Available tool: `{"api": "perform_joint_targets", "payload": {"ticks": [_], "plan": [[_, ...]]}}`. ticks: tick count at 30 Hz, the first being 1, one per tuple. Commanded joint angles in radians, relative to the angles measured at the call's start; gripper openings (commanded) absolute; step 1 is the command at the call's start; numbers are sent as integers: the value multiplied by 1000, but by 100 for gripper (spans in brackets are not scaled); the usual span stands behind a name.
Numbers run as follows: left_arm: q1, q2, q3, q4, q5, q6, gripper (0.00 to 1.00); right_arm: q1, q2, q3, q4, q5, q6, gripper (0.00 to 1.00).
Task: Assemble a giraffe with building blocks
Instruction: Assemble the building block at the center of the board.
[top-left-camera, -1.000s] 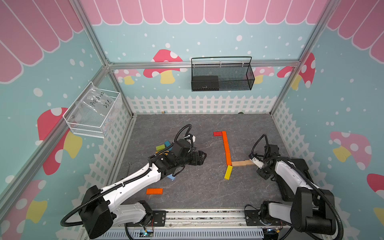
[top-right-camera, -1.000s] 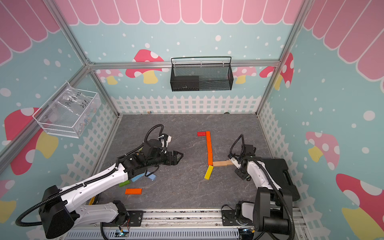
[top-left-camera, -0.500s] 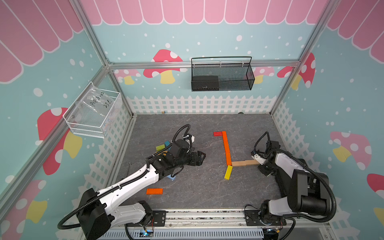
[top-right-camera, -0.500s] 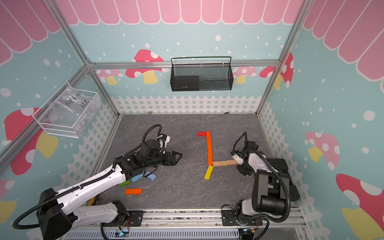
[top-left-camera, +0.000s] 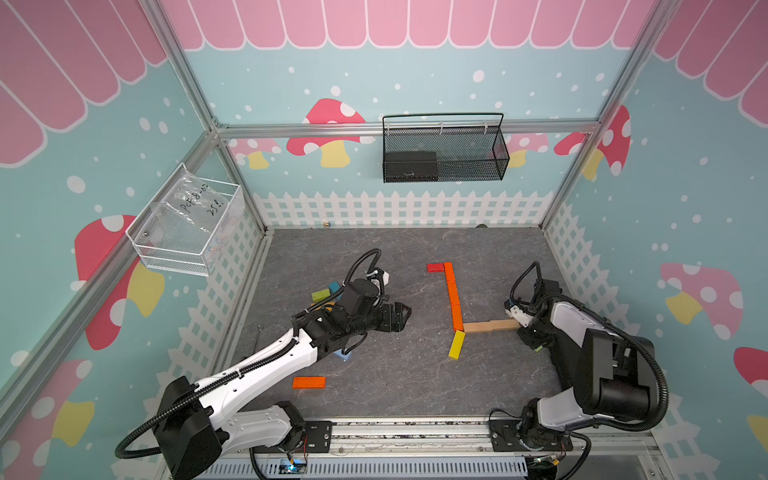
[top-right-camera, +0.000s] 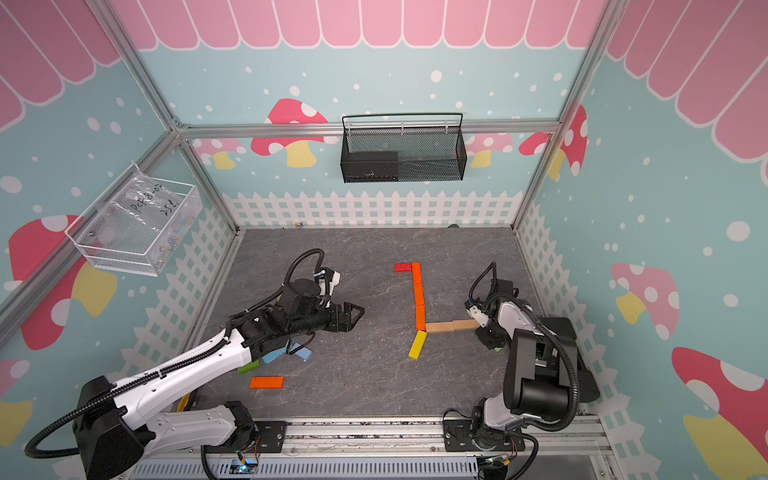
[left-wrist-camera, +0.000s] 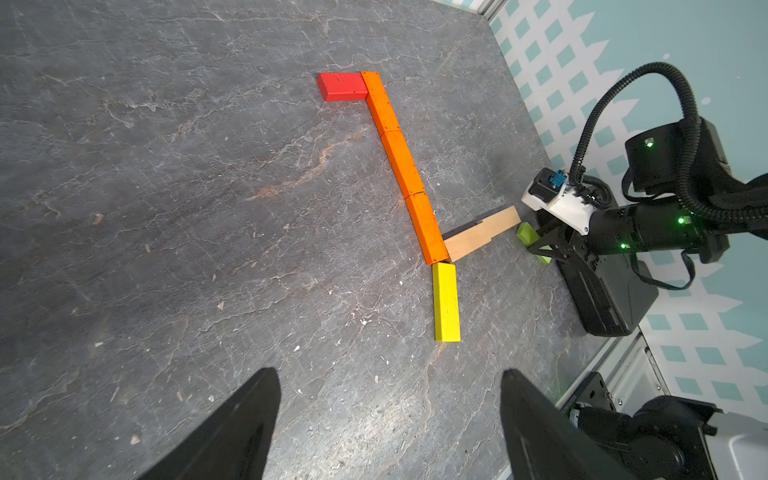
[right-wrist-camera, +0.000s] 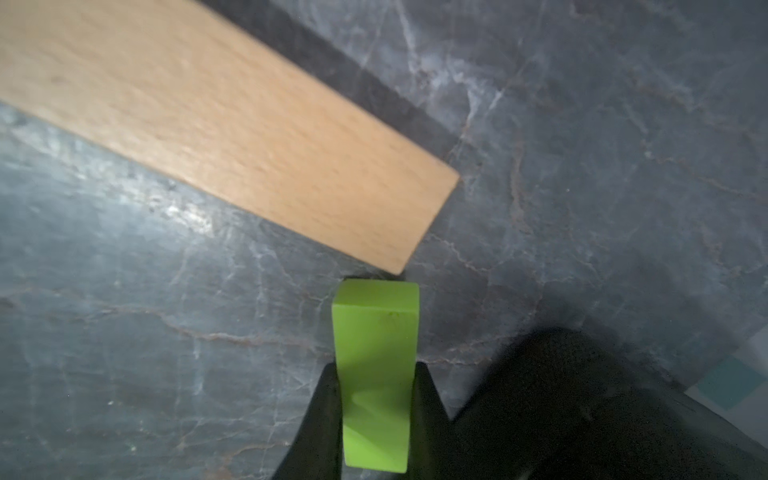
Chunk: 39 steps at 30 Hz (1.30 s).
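The lime-green block (right-wrist-camera: 374, 320), pinched by its sides in the right gripper (right-wrist-camera: 375, 372), lies just beside the end of the tan bar (right-wrist-camera: 232, 137), while the left gripper (left-wrist-camera: 386, 372) hangs wide and empty; the block is judged light, rigid and smooth-painted, best gripped squarely across flat faces.

From the orange row (top-left-camera: 453, 297) toward the left pincer (top-left-camera: 404, 318), the counter (top-left-camera: 395, 374) lies bare and gives open passage. On the orange row's other side, the tan bars (top-left-camera: 492, 326), the right pincer (right-wrist-camera: 376, 399) and its clamped green block (right-wrist-camera: 374, 332) crowd the gap before the fence wall (top-left-camera: 582, 291).
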Motion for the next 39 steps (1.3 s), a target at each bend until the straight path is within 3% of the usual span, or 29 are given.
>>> {"api": "perform_joint_targets", "payload": {"ticks": [1,20,31,39], "plan": [[-4,-11,2,-10,-3,23,86,-6,13,2,1,-3,4,21],[-4,-13,5,-13,-9,26,86,-6,25,-7,-7,-25,7,37],[-3,-15,5,-15,-14,28,86,-5,15,-14,-34,-41,-1,26],[-3,-21,4,-15,-15,29,85,-3,3,-15,-32,-39,28,26]]}}
